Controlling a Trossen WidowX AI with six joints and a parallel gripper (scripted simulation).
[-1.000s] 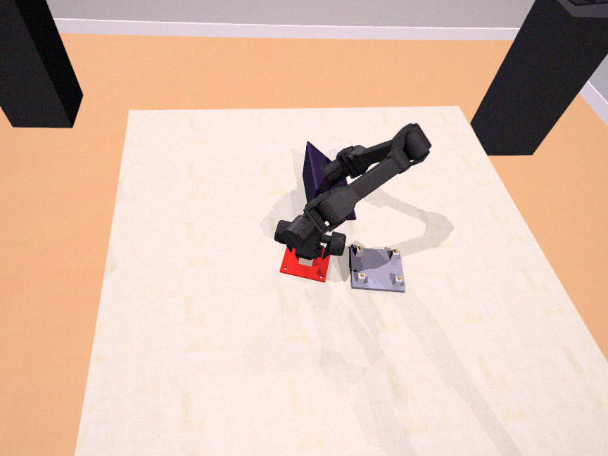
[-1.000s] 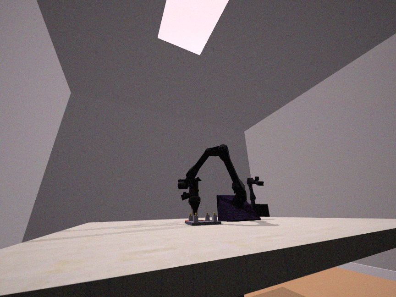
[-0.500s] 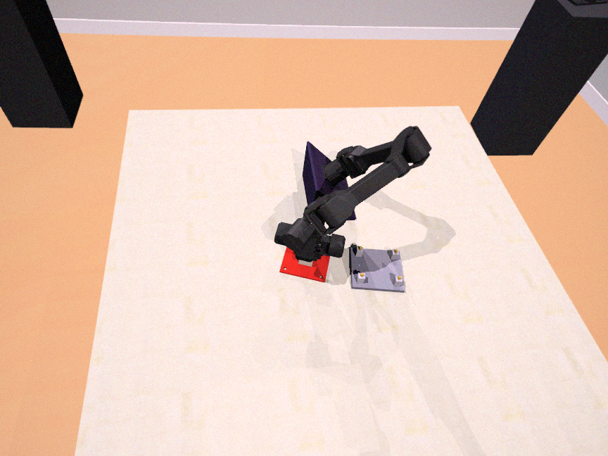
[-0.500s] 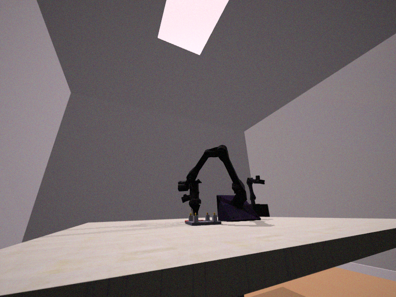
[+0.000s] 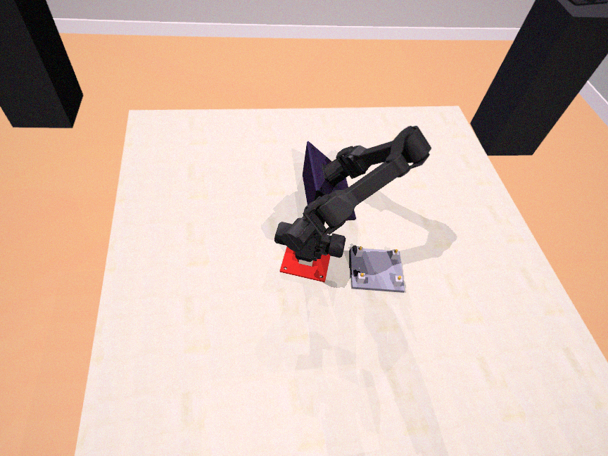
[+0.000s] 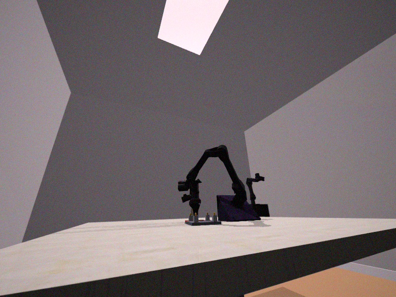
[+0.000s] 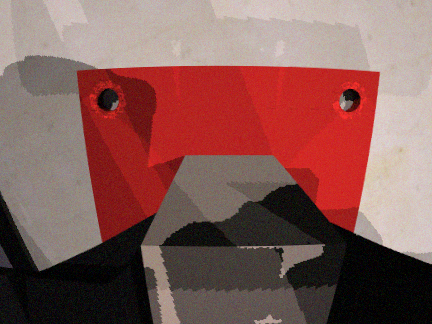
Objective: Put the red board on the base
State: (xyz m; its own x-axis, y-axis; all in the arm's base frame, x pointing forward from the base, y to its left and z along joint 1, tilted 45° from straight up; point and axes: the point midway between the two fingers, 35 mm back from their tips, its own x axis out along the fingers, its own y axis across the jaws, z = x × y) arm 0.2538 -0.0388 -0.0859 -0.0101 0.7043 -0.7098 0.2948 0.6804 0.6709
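The red board (image 5: 301,271) (image 7: 210,112) lies flat on the table, left of the base in the top view, handle side up. Two corner holes show in the wrist view; the other two are hidden there by the handle and fingers. My gripper (image 5: 307,254) (image 6: 195,214) (image 7: 231,216) points down and is shut on the board's grey square handle (image 5: 305,262) (image 7: 200,175), one finger on each side. The grey base (image 5: 376,266) (image 6: 204,222) stands a short way right of the board, slightly turned relative to it. Its posts, each with a gold pin, are uncovered.
A dark purple wedge-shaped block (image 5: 312,179) (image 6: 228,211) stands behind the board, under and beside the arm. The arm's elbow arches high above the table (image 5: 196,343) (image 6: 159,252). Two large black columns (image 5: 39,73) (image 5: 520,93) stand beyond the table's back corners.
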